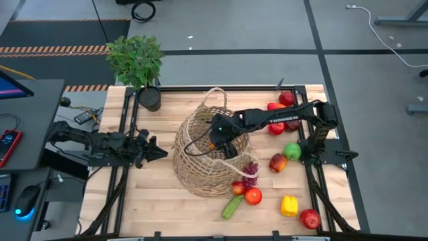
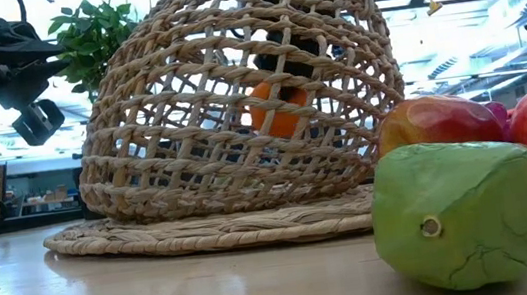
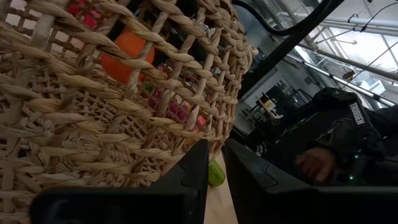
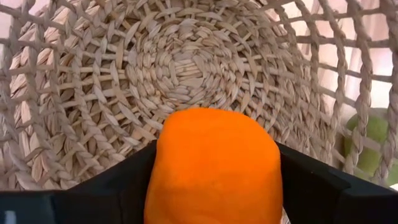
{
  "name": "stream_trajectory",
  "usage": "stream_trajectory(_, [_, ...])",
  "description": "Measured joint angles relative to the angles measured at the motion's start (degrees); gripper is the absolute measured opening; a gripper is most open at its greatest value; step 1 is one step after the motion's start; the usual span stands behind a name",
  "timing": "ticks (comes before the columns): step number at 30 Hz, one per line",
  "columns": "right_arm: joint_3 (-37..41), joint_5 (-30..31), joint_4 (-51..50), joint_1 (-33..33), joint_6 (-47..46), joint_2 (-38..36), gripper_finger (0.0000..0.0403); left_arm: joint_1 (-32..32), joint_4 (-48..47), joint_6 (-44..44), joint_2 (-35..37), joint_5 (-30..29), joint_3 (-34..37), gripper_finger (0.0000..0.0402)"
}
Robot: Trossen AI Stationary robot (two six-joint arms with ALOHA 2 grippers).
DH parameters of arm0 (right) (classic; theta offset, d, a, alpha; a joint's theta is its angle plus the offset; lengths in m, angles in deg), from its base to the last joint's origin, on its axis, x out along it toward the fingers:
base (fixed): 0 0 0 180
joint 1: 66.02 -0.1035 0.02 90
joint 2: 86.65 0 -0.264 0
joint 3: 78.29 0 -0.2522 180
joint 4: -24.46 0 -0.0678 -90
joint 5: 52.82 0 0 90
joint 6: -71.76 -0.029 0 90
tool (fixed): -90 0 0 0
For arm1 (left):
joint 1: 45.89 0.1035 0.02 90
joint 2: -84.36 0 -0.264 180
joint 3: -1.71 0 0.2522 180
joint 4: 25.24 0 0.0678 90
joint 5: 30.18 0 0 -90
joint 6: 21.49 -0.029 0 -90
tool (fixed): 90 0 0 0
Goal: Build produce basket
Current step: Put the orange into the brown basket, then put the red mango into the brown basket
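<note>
The tan wicker basket (image 1: pixel 208 152) stands on its flat base in the middle of the table, also seen in the low view (image 2: pixel 239 110). My right gripper (image 1: pixel 217 139) reaches down through its open top, shut on the orange (image 4: pixel 214 168), which shows through the weave (image 2: pixel 279 110). My left gripper (image 1: pixel 159 150) waits level at the basket's left side, open, touching nothing. The other produce lies on the table to the basket's right: red apples (image 1: pixel 286 100), a green apple (image 1: pixel 292 151), grapes (image 1: pixel 249 175), a cucumber (image 1: pixel 232 206) and a yellow pepper (image 1: pixel 289 205). My right gripper pinches the orange by two opposite sides (image 4: pixel 163 162) between its two fingers (image 4: pixel 124 183). The fingers come slanting down from the table's right side, into the basket. The orange hangs clear above the basket's woven bottom (image 4: pixel 186 62).
A leafy potted plant (image 1: pixel 137 60) stands at the table's far left corner. A black frame rail (image 1: pixel 314 181) runs along the table's sides. In the low view a green piece of produce (image 2: pixel 458 214) lies close to the camera, with red fruit (image 2: pixel 442 121) behind it.
</note>
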Motion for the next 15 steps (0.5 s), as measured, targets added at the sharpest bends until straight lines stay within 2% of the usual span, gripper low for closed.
stream_trajectory(12, [0.0,-0.02,-1.5,0.03,0.03,0.0,0.0344,-0.02,0.02,-0.01,0.0,-0.02,0.01,0.0056])
stream_trajectory(15, [0.0,2.18,-1.68,0.05,0.39,-0.56,0.0346,-0.01,0.02,0.0,0.0,-0.01,0.01,0.0058])
